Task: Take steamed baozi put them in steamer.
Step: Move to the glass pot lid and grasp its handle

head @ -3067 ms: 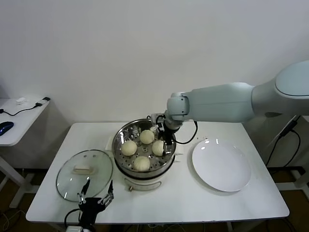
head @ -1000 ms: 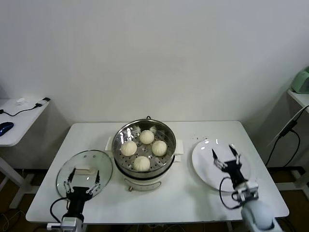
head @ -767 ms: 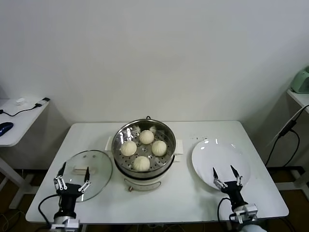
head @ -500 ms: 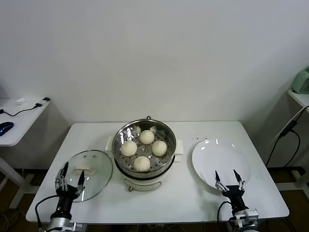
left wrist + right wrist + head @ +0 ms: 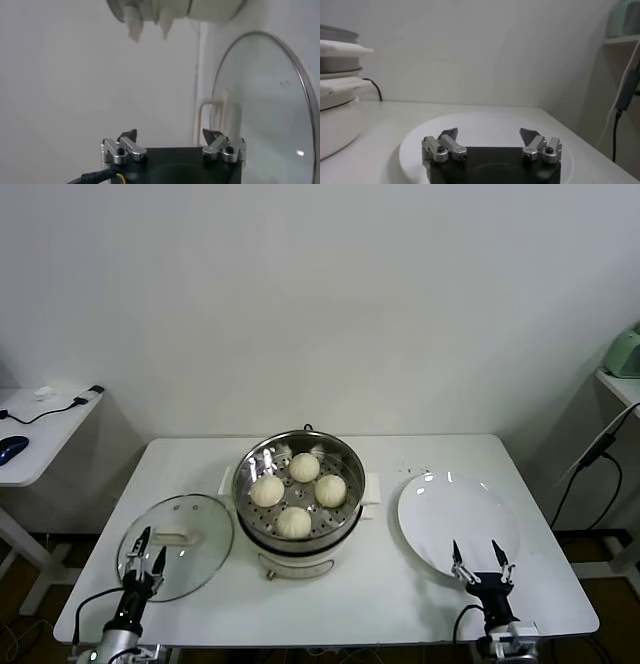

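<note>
Several cream-white steamed baozi [image 5: 294,522] lie on the perforated tray inside the shiny steel steamer [image 5: 250,459], which stands on its white base at the table's middle. My left gripper [image 5: 146,549] is open and empty, low at the front left over the glass lid's near edge. My right gripper [image 5: 482,559] is open and empty, low at the front right by the white plate's near edge. In the left wrist view the open gripper [image 5: 172,136] faces the blank wall, with the lid off to the right. In the right wrist view the open gripper [image 5: 491,135] faces the plate, with the steamer [image 5: 335,120] off to one side.
A round glass lid [image 5: 196,552] lies flat left of the steamer and shows in the left wrist view [image 5: 270,105]. A white plate [image 5: 455,514] lies right of the steamer, bare, and shows in the right wrist view [image 5: 485,125]. A small side table [image 5: 40,434] stands at far left.
My right arm has drawn back from the steamer, over the plate, down to the table's front right. My left gripper has sunk lower at the front left. The baozi have not moved.
</note>
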`<state>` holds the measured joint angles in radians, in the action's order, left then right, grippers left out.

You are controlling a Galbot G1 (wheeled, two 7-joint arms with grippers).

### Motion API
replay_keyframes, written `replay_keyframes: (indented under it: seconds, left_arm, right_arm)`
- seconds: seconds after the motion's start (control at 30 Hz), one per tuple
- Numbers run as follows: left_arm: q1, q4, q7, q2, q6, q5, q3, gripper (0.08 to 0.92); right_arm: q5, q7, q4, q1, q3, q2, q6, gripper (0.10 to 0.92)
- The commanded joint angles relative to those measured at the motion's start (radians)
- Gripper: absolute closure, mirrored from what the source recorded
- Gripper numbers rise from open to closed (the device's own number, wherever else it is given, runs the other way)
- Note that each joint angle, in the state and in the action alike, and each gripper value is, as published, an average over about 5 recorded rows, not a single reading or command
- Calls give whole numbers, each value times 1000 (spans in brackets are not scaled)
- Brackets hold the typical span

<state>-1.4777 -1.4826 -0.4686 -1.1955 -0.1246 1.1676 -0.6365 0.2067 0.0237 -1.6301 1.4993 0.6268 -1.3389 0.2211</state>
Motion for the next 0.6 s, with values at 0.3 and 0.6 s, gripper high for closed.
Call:
replay_keyframes:
  seconds: [0.3, 0.6]
  left_arm:
    - [172, 167, -24, 19, 12, 87, 35, 177]
    - [189, 195, -31, 22, -1, 89, 46, 199]
  right_arm:
    - [-9, 0, -4, 20, 24, -16, -2, 203]
    - [-15, 2, 8, 10, 23, -14, -4, 203]
